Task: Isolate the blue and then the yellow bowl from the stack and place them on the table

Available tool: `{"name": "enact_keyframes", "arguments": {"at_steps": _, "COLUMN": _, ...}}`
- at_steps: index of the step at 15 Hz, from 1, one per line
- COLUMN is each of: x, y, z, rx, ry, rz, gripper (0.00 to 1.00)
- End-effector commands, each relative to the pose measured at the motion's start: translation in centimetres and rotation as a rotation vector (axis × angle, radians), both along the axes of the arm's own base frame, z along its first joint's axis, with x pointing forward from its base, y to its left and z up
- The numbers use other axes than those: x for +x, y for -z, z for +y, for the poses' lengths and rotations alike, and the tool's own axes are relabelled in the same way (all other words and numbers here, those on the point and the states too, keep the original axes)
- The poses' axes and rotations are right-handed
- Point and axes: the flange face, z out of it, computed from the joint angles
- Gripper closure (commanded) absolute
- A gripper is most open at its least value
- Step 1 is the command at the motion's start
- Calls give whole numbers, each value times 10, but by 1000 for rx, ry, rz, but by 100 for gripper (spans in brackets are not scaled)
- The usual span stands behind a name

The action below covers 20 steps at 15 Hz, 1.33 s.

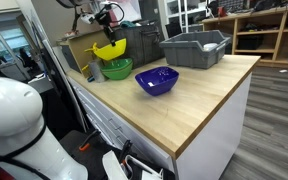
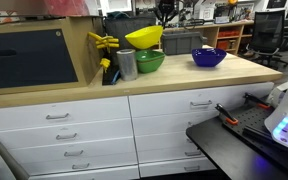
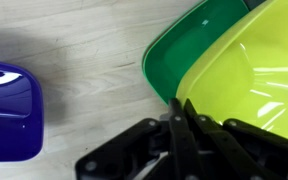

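In an exterior view, the yellow bowl (image 1: pixel 109 49) is seen held up in the air and tilted, just above the green bowl (image 1: pixel 116 69). The claw (image 1: pixel 112 36) is placed at the top edge of the yellow bowl, and the bowl hangs below it. The blue bowl (image 1: pixel 156 80) is set alone on the wooden worktop (image 1: pixel 209 90), apart from the other two bowls and from the claw. A small metal can (image 1: pixel 94 72) is seen just beside the green bowl. A grey bin (image 1: pixel 194 48) is set further back on the worktop.

In an exterior view, the yellow bowl (image 2: pixel 144 37) is seen lifted and tipped over the green bowl (image 2: pixel 150 61). It cannot be told if the two bowls touch. The claw (image 2: pixel 162 24) is found at the higher side of the yellow bowl. The blue bowl (image 2: pixel 208 57) is seen well apart from them on the worktop (image 2: pixel 244 68). The can (image 2: pixel 126 64) is placed close beside the green bowl. White drawers (image 2: pixel 74 130) are seen under the worktop.

In the wrist view, the claw (image 3: pixel 182 108) is seen coming in from the bottom. Its dark fingers (image 3: pixel 174 140) are squeezed close together on the rim of the yellow bowl (image 3: pixel 249 80), so the bowl is gripped. The green bowl (image 3: pixel 174 50) is seen under the yellow one, with only its edge showing. The blue bowl (image 3: pixel 9 110) is seen at the far side of the picture, on the bare worktop (image 3: pixel 84 60), apart from the claw.
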Motion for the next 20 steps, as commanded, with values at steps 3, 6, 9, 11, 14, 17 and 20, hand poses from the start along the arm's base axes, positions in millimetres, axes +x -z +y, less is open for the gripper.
{"name": "enact_keyframes", "arguments": {"at_steps": 3, "x": -33, "y": -34, "z": -15, "rx": 12, "ry": 31, "rz": -52, "gripper": 99}}
{"name": "enact_keyframes", "arguments": {"at_steps": 6, "x": -42, "y": -44, "z": -28, "rx": 9, "ry": 65, "rz": -73, "gripper": 99}}
{"name": "enact_keyframes", "arguments": {"at_steps": 9, "x": -48, "y": -50, "z": -45, "rx": 8, "ry": 108, "rz": -88, "gripper": 99}}
{"name": "enact_keyframes", "arguments": {"at_steps": 11, "x": -49, "y": -50, "z": -57, "rx": 8, "ry": 149, "rz": -95, "gripper": 99}}
{"name": "enact_keyframes", "arguments": {"at_steps": 14, "x": -49, "y": -48, "z": -77, "rx": 6, "ry": 218, "rz": -101, "gripper": 99}}
{"name": "enact_keyframes", "arguments": {"at_steps": 17, "x": -47, "y": -42, "z": -98, "rx": 9, "ry": 312, "rz": -107, "gripper": 99}}
{"name": "enact_keyframes", "arguments": {"at_steps": 20, "x": -43, "y": -34, "z": -117, "rx": 10, "ry": 407, "rz": -117, "gripper": 99}}
